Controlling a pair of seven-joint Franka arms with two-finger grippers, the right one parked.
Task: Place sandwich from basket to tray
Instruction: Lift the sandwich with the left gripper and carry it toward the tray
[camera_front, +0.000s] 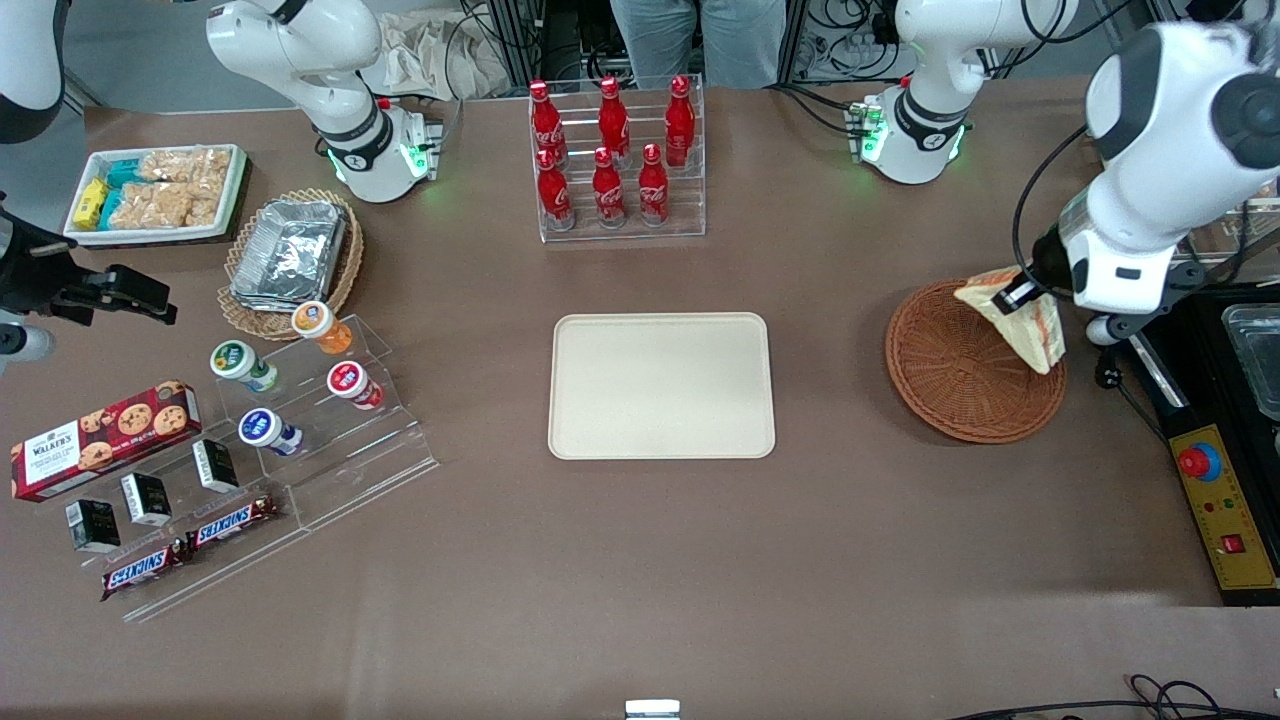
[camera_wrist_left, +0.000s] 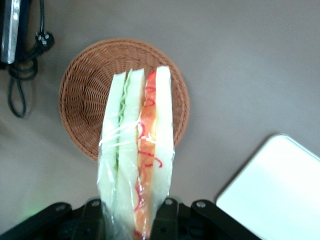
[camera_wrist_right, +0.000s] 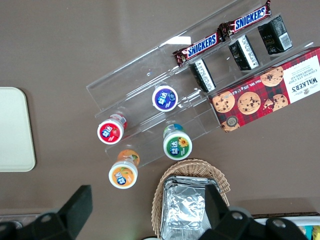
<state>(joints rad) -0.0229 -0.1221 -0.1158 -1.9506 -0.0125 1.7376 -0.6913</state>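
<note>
My gripper (camera_front: 1022, 292) is shut on the sandwich (camera_front: 1020, 318), a plastic-wrapped wedge of pale bread with a red-orange filling. It holds the sandwich lifted above the round reddish-brown basket (camera_front: 955, 375), over the basket's rim toward the working arm's end. In the left wrist view the sandwich (camera_wrist_left: 137, 155) hangs between the black fingers (camera_wrist_left: 167, 215), with the empty basket (camera_wrist_left: 80, 102) below it. The cream tray (camera_front: 661, 386) lies flat at the table's middle, with nothing on it; one corner of the tray (camera_wrist_left: 272, 195) shows in the wrist view.
A clear rack of red cola bottles (camera_front: 612, 155) stands farther from the front camera than the tray. Toward the parked arm's end are a foil container in a tan basket (camera_front: 290, 255), yoghurt cups and snack bars on acrylic steps (camera_front: 300, 420). A control box (camera_front: 1222, 505) sits beside the basket.
</note>
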